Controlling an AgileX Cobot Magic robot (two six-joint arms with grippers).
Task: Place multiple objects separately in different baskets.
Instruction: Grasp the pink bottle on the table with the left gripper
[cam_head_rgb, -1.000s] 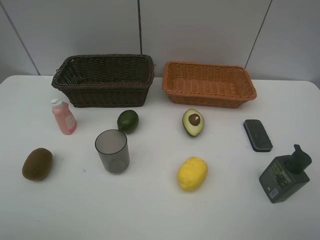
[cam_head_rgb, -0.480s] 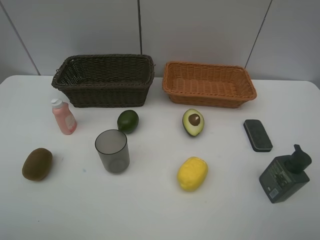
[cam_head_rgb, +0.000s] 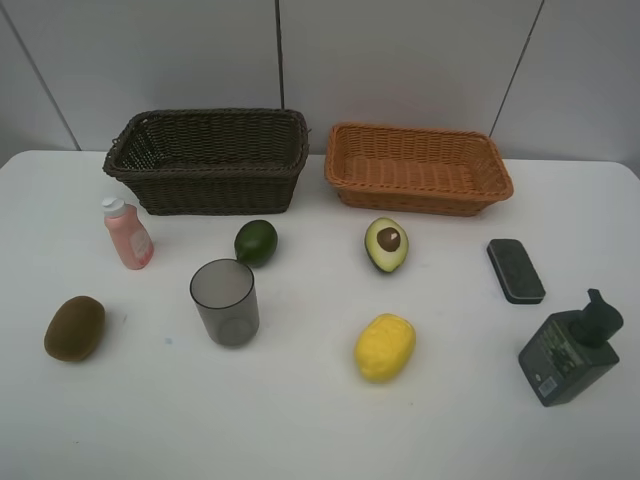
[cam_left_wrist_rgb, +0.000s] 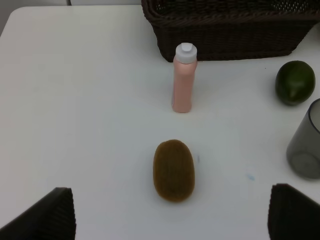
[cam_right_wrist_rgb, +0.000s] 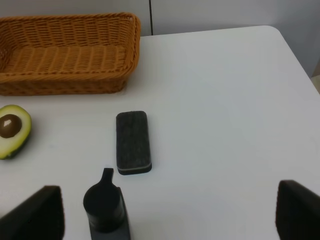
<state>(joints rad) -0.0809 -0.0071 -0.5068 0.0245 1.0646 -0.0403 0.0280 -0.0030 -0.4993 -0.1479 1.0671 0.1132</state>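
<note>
White table (cam_head_rgb: 300, 420) carries dark basket (cam_head_rgb: 215, 190), orange basket (cam_head_rgb: 420, 200) (adjacent) and eight objects (cam_head_rgb: 385, 347).

A broad strip of bare surface (cam_head_rgb: 300, 430) is running along the near edge, giving open passage. The kiwi (cam_head_rgb: 74, 328) is lying a short gap in front of the pink bottle. The grey cup (cam_head_rgb: 225, 302) is standing just beside the green fruit (cam_head_rgb: 256, 242), narrowing the gap there. The pump bottle (cam_head_rgb: 572, 350) is rising near the black case (cam_head_rgb: 515, 270), on its near side. The dark basket (cam_head_rgb: 210, 113) and the orange basket (cam_head_rgb: 415, 128) are sitting open-topped, with the pink bottle (cam_head_rgb: 128, 234) standing upright near the dark one's left front corner.
</note>
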